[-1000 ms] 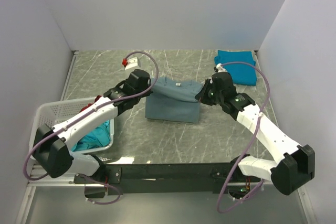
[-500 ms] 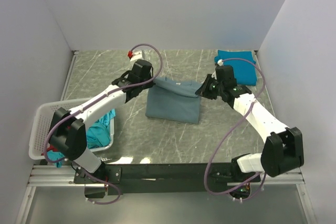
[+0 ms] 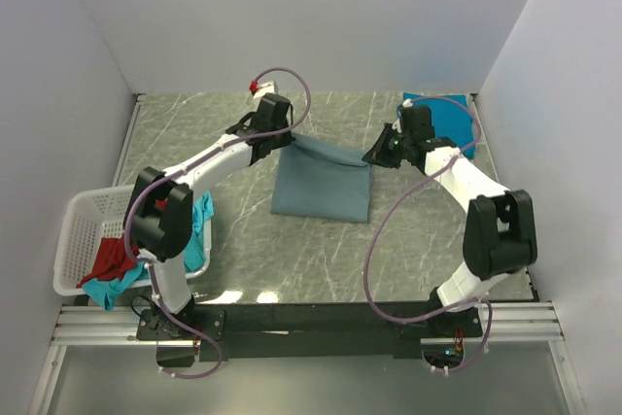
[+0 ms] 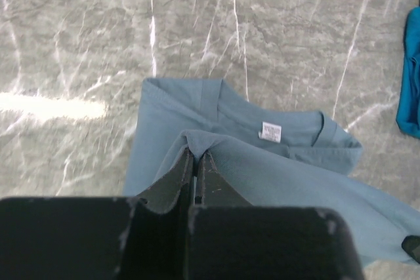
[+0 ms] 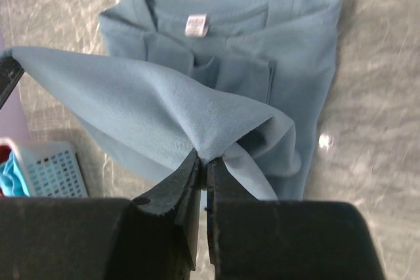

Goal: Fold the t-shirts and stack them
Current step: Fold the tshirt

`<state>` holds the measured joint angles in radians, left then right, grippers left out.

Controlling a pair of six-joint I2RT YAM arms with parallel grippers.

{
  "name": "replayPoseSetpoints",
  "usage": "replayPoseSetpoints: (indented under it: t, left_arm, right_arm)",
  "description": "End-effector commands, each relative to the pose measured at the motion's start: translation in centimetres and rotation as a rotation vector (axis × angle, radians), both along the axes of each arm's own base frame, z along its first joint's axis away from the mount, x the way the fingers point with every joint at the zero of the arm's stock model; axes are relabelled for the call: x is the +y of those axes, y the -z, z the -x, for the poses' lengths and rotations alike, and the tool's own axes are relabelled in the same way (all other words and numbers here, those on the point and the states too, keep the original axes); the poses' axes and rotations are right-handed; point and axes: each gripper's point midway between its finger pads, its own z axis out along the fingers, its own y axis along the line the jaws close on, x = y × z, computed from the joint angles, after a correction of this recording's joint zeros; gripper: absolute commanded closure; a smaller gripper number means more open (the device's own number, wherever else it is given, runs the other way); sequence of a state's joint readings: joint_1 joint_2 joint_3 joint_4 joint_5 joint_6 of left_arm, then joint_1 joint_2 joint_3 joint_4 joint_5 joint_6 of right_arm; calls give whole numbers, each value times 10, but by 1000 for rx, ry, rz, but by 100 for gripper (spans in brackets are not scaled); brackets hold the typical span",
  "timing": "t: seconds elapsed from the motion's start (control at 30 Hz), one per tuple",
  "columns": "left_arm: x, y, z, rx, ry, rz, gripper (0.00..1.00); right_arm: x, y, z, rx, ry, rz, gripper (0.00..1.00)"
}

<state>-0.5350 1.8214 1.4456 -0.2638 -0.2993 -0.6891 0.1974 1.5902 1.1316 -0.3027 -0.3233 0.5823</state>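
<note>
Left claw [image 4: 195, 160] pinched tight on one raised fold of the grey-blue t-shirt [image 4: 282, 175]; right claw [image 5: 202, 163] pinched on the opposite fold. Cloth spans between claws, the remainder on the table [image 3: 292, 259] beneath them.

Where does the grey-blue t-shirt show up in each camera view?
Top external: grey-blue t-shirt mid-table, far edge held up off the table.
Left wrist: lower centre and right, pinched in the left gripper.
Right wrist: fills the middle, pinched in the right gripper.
Shared landmark: white neck label, seen in both wrist views.
</note>
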Motion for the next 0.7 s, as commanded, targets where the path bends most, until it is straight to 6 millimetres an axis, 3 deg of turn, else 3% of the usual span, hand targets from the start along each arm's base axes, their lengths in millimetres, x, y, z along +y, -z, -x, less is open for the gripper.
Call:
replayPoseSetpoints:
  t: [0.0,0.13,0.2,0.23,0.27,0.3,0.33,0.37,0.4,0.43,0.47,0.53,0.6,0.63,0.67]
  left_arm:
    - [1,-15,-29,-67,-4,5,99]
    - [-3,-6,-44,-59,6,5,99]
    - [-5,8,-50,-40,9,0,99]
    - [-6,7,-55,-49,8,6,99]
    - [-5,9,-59,-53,7,7,99]
    - [-6,20,-62,-38,9,3,99]
    - [-9,18,-67,-42,13,9,97]
    - [-7,19,-71,-40,11,11,84]
    - [-9,26,-75,-27,13,7,73]
    - [-12,18,-80,-40,19,17,58]
    - [-12,17,-81,-41,21,17,29]
    - [-16,7,-82,-57,38,31,1]
    - [-17,-12,-79,-94,53,51,1]
    - [-15,-11,-73,-88,58,52,1]
    - [-16,-15,-68,-92,72,61,1]
  right_arm:
    - [-8,-11,-27,-53,12,3,100]
    - [-13,15,-44,-4,32,2,100]
    - [-10,15,-55,-20,29,-16,100]
    - [-11,26,-59,-2,32,-15,100]
    - [-9,23,-67,-13,30,-15,99]
    - [-11,27,-71,-8,32,-4,88]
    - [-12,38,-74,18,34,9,77]
    - [-11,30,-84,-4,32,15,61]
    - [-16,33,-86,10,38,45,32]
    - [-17,38,-89,24,42,59,26]
    - [-20,28,-97,2,49,76,23]
    - [-28,18,-97,-16,85,112,18]
    - [-30,5,-95,-54,90,118,16]
    - [-30,-13,-91,-97,88,111,16]
    - [-28,-12,-83,-96,74,115,16]
